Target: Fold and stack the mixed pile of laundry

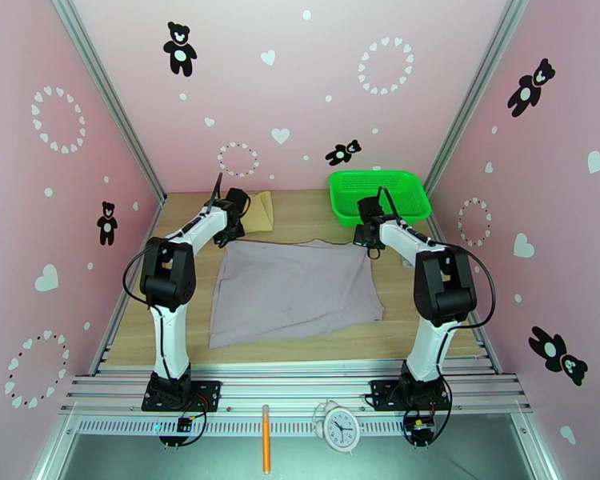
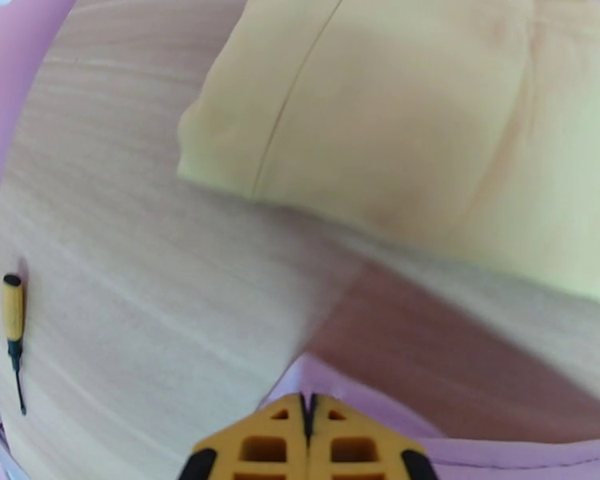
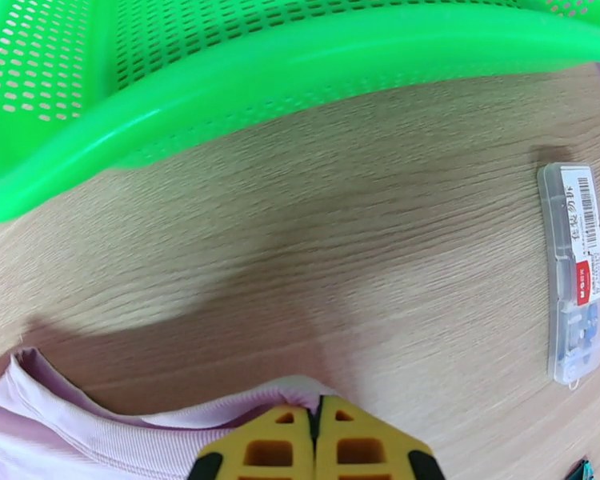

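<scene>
The pale grey-lilac garment [image 1: 296,290] lies spread flat in the middle of the wooden table. My left gripper [image 1: 232,236] is at its far left corner; in the left wrist view the yellow fingertips [image 2: 308,410] are shut with the lilac edge [image 2: 492,458] pinched at them. My right gripper [image 1: 370,246] is at the far right corner, shut [image 3: 316,410] on the ribbed lilac hem [image 3: 84,442]. The folded tan-beige cloth [image 1: 262,211] rests at the back, just beyond the left gripper [image 2: 412,122].
A bright green mesh basket [image 1: 378,195] stands at the back right, close over the right gripper [image 3: 220,98]. A clear plastic case [image 3: 574,274] lies right of it, a small screwdriver [image 2: 14,330] at the far left. A clock [image 1: 338,428] and an orange pen [image 1: 266,438] sit on the front ledge.
</scene>
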Controlling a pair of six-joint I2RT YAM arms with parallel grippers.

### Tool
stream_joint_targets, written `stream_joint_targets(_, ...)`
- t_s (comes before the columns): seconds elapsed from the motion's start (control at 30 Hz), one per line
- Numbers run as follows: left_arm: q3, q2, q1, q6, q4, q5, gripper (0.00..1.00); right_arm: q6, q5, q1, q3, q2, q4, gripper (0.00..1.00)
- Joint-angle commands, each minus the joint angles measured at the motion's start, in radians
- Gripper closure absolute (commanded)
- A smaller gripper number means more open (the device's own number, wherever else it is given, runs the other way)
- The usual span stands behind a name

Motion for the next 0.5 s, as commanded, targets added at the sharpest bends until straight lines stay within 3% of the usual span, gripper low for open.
stream_joint_targets(0.0, 0.07, 0.077, 0.005, 0.018, 0.04, 0.011, 1.0, 0.026, 0.041, -0.01, 0.006, 0.053, 0.005, 0.98)
stream_joint_targets(0.07, 0.112, 0.104, 0.005, 0.017, 0.015, -0.006, 0.94, 0.029, 0.051, -0.01, 0.004, 0.059, 0.005, 0.97)
stream_joint_targets(0.13, 0.138, 0.115, 0.005, 0.01, -0.011, -0.036, 0.68, 0.029, 0.057, -0.009, -0.001, 0.06, 0.009, 0.91)
stream_joint_targets(0.2, 0.138, 0.11, 0.004, 0.003, -0.026, -0.064, 0.45, 0.023, 0.056, -0.01, -0.001, 0.058, 0.011, 0.75)
stream_joint_targets(0.27, 0.142, 0.104, 0.005, -0.008, -0.054, -0.09, 0.32, 0.008, 0.049, -0.009, 0.0, 0.048, 0.008, 0.58)
stream_joint_targets(0.33, 0.136, 0.093, 0.005, -0.01, -0.073, -0.107, 0.29, -0.022, 0.022, -0.008, -0.01, 0.019, 0.016, 0.51)
stream_joint_targets(0.47, 0.082, 0.046, 0.005, -0.002, -0.057, -0.104, 0.29, -0.155, -0.104, 0.017, -0.011, -0.057, 0.015, 0.51)
